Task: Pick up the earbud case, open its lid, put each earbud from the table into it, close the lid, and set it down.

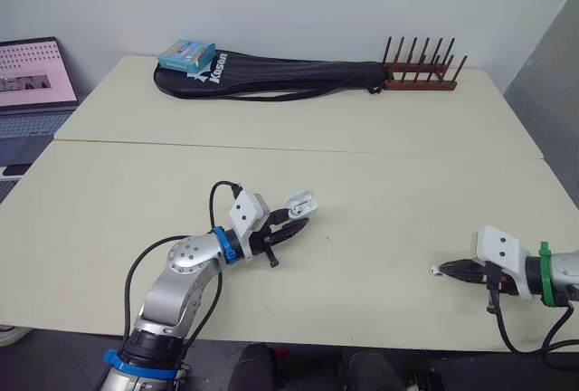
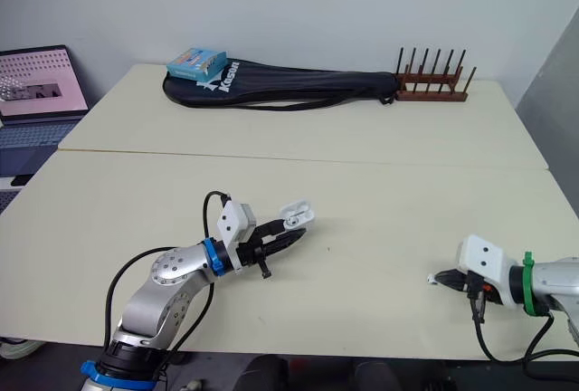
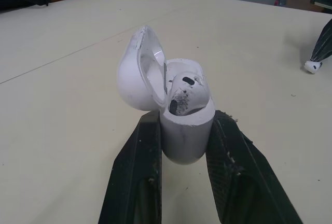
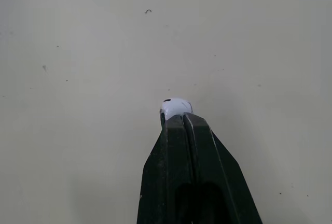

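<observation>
Toward the near edge of the surface (image 1: 380, 183), a little left of its middle, my left gripper (image 1: 297, 225) has its fingers (image 3: 140, 172) clamped on the body of the earbud case (image 3: 185, 136). The lid (image 3: 137, 73) stands open, and one earbud (image 3: 187, 92) sits inside the case. Close to the near right corner, my right gripper (image 1: 443, 271) has its fingers (image 4: 197, 172) pinched together on the second earbud (image 4: 175, 107). I think this one touches the surface, but I cannot be sure. Along the far edge lie a black racket bag (image 1: 289, 77) and a wooden rack (image 1: 421, 79).
</observation>
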Robot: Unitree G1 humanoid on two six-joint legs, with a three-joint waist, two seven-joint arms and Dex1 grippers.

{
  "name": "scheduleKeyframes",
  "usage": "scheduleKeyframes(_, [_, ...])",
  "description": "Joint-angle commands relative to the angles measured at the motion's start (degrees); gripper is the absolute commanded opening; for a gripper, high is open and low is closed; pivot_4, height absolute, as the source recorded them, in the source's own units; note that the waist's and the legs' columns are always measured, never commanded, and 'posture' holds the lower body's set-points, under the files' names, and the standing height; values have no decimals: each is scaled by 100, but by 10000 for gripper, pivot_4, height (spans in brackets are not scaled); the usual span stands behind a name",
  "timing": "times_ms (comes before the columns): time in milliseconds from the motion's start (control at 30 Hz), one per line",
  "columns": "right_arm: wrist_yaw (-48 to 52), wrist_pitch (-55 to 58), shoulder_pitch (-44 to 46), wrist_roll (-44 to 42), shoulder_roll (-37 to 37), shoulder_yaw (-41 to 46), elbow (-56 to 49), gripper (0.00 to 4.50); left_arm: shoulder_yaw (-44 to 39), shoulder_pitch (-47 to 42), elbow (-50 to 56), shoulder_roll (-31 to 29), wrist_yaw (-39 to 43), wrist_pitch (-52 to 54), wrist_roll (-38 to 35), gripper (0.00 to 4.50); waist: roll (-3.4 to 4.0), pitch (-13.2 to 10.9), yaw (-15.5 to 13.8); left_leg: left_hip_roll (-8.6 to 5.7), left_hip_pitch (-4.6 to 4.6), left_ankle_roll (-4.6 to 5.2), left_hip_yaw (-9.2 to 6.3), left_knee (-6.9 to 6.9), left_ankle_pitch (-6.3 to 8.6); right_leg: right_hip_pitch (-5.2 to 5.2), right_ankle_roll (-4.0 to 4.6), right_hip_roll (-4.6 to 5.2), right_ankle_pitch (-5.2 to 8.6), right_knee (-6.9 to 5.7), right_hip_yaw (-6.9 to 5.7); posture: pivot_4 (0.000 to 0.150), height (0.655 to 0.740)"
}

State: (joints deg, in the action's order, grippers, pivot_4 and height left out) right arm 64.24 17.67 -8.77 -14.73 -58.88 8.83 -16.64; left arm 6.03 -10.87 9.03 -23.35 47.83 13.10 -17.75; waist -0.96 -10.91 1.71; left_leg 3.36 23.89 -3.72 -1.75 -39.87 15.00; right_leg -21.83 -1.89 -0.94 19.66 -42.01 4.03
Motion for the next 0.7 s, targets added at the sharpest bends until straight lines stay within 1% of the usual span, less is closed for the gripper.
scheduleKeyframes(33, [117, -97, -66, -37, -102, 109, -175, 0, -57, -7, 167, 0, -26, -105, -53, 7925, 0, 0, 0, 0, 0, 0, 0, 0, 0, 0, 0, 0, 0, 0, 0, 1500, 6787])
scheduleKeyframes(500, [375, -394, -393, -75, -184, 282, -443, 0, -49, -33, 132, 5, -7, -121, -47, 7925, 0, 0, 1, 0, -1, 0, 0, 0, 0, 1, -1, 0, 1, 0, 1, 1500, 6787])
scheduleKeyframes(600, [409, -348, -451, -110, -190, 361, -494, 0, -45, -42, 120, 8, 1, -123, -49, 7925, 0, 0, 0, 0, -1, 0, 0, 0, 0, 1, -1, 0, 1, 0, 0, 1500, 6787])
scheduleKeyframes(700, [470, -139, -472, -356, -176, 515, -602, 0, -44, -53, 102, 14, 1, -126, -47, 7925, 0, 0, -1, 0, -1, 0, 0, -1, 0, 1, 0, 0, 0, 0, 0, 1500, 6787])
